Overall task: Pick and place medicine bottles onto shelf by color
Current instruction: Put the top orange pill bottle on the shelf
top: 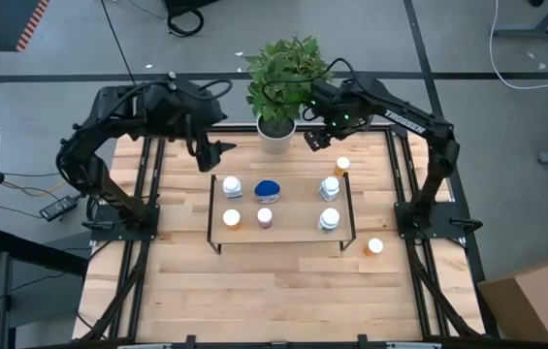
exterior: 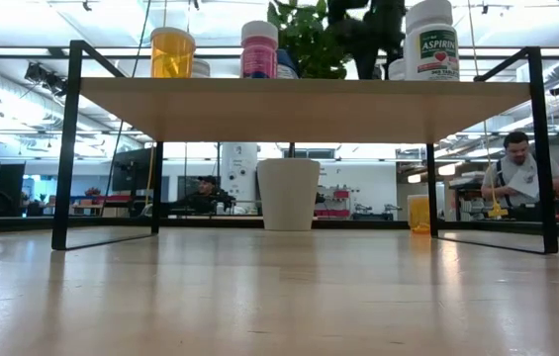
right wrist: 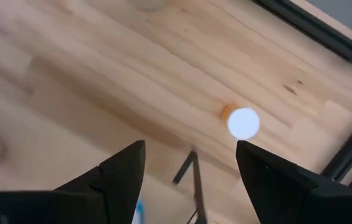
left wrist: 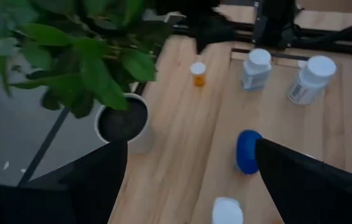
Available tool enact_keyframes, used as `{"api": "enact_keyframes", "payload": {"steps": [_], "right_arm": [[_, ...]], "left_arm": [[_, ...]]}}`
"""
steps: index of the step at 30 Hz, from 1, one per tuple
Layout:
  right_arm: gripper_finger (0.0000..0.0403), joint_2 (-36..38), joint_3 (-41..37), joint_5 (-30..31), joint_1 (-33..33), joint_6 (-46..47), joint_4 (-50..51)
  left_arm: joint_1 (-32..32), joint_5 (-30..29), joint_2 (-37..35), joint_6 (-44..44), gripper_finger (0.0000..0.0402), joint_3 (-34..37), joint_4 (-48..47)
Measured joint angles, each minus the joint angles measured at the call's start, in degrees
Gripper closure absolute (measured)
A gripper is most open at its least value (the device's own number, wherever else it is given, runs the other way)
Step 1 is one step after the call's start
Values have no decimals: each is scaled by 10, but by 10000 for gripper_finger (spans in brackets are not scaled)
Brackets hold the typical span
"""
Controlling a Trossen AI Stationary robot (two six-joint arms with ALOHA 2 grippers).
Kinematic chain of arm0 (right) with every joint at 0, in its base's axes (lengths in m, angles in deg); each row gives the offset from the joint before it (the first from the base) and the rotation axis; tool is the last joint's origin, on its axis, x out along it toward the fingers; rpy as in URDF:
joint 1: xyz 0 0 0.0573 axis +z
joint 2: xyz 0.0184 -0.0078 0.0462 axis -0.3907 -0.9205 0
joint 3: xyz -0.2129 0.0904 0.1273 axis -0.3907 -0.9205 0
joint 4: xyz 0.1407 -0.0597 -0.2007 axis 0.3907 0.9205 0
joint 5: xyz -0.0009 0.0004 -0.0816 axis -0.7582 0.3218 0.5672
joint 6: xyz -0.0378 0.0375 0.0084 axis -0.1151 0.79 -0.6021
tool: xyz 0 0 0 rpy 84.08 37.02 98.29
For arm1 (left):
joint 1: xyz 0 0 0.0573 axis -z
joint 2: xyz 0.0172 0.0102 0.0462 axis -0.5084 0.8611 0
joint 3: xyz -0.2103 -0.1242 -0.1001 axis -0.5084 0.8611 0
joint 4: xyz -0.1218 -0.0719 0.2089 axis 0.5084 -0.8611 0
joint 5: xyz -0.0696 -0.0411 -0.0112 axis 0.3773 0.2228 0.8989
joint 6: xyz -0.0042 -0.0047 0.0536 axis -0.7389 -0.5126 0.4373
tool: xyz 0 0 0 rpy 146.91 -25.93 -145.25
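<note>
The shelf (top: 293,233) stands mid-table on black legs (exterior: 67,148). On it stand several medicine bottles: three white ones (top: 232,185) (top: 330,186) (top: 329,219), a blue oval one (top: 268,187), an orange one (top: 232,219) and a reddish one (top: 265,217). Two orange bottles stand upright on the table: one (top: 341,167) beyond the shelf's far right corner, one (top: 374,246) to its right. My left gripper (top: 217,153) hangs open above the shelf's far left. My right gripper (top: 314,139) hangs open, pointing down, above and just left of the far orange bottle (right wrist: 242,122).
A white pot with a leafy plant (top: 276,136) stands at the table's far edge between the two grippers, close to both. Black frame rails (top: 395,174) run along the table's sides. Bare tabletop (top: 283,291) lies in front of the shelf.
</note>
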Motion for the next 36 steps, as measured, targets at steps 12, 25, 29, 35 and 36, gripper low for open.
{"api": "enact_keyframes", "payload": {"steps": [12, 25, 29, 35, 36], "right_arm": [[144, 98, -6, 171, 12, 140, -2], [144, 231, -251, 85, -75, 76, -26], [144, 296, -323, 53, -77, 41, -66], [144, 295, -377, 40, -81, 38, -88], [144, 292, -387, 44, -88, 58, -86]], "left_arm": [[-25, 2, -4, 0, 47, 0, 14], [-42, 2, -4, -15, 47, 0, -1], [-41, 2, -4, -17, 47, 0, 0], [-41, 2, 1, -20, 47, 0, 1], [-41, 2, 1, -20, 47, 0, 1]]}}
